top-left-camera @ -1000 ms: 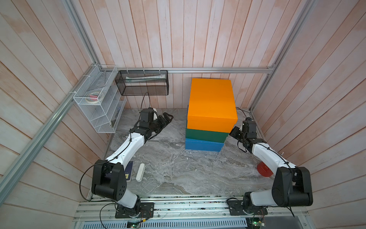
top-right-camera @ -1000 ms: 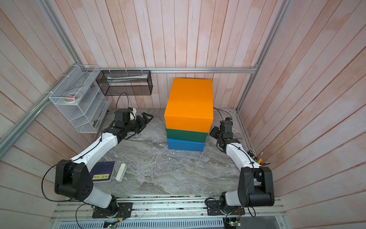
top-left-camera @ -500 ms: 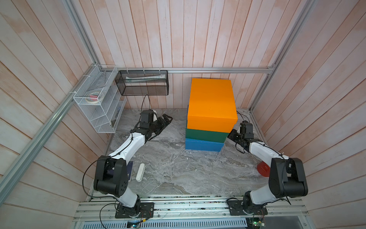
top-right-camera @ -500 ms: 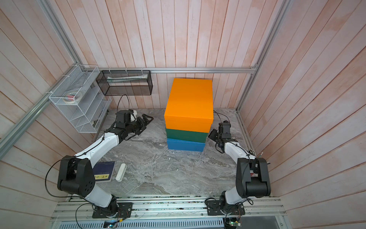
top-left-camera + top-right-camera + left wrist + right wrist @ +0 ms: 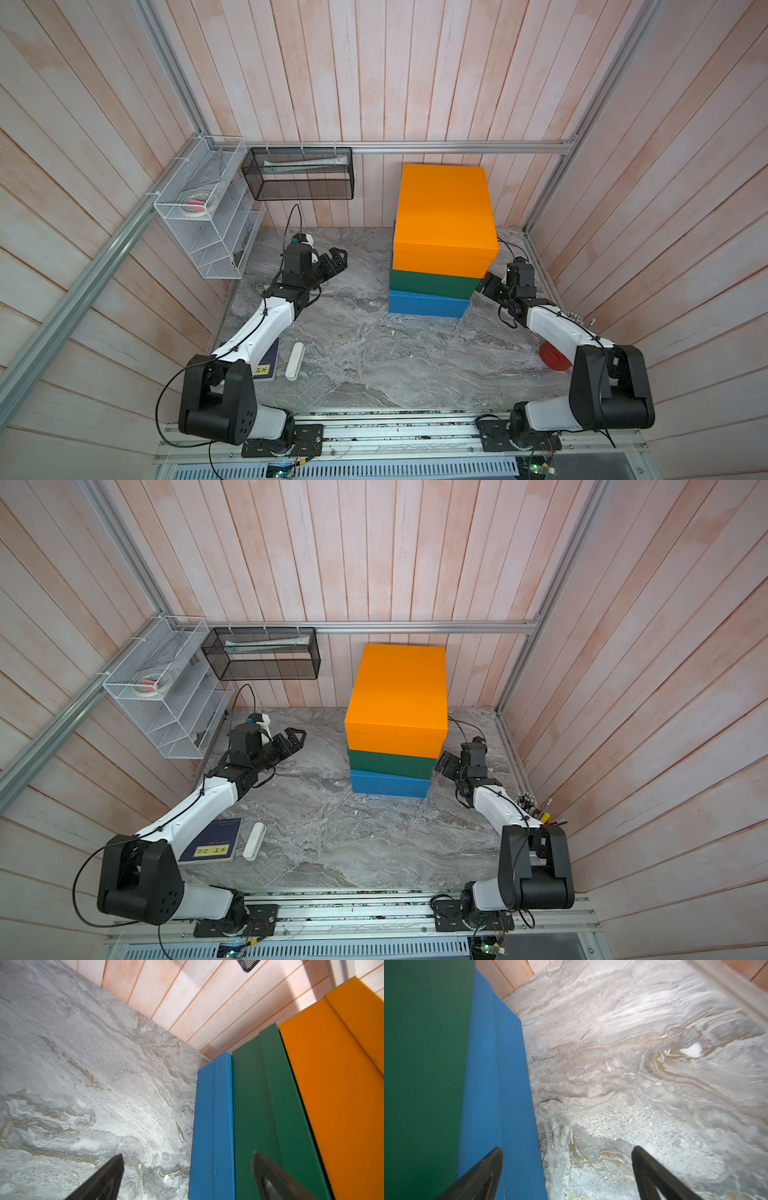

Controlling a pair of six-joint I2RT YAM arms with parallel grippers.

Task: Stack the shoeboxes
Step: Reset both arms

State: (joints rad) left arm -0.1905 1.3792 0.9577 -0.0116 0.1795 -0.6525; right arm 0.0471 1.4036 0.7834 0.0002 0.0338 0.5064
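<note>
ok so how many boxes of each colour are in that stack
orange box: 1
green box: 1
blue box: 1
total: 3

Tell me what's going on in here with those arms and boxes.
This is a shoebox-stacking job, and it looks done: the orange lidded cardboard box sits on the dark green cardboard box, which sits on the blue cardboard box on the grey marble-patterned tabletop. The left gripper is open and well clear of the boxes. The right gripper is open too, close beside the lower two boxes and gripping nothing; whether it touches them I cannot tell.
</note>
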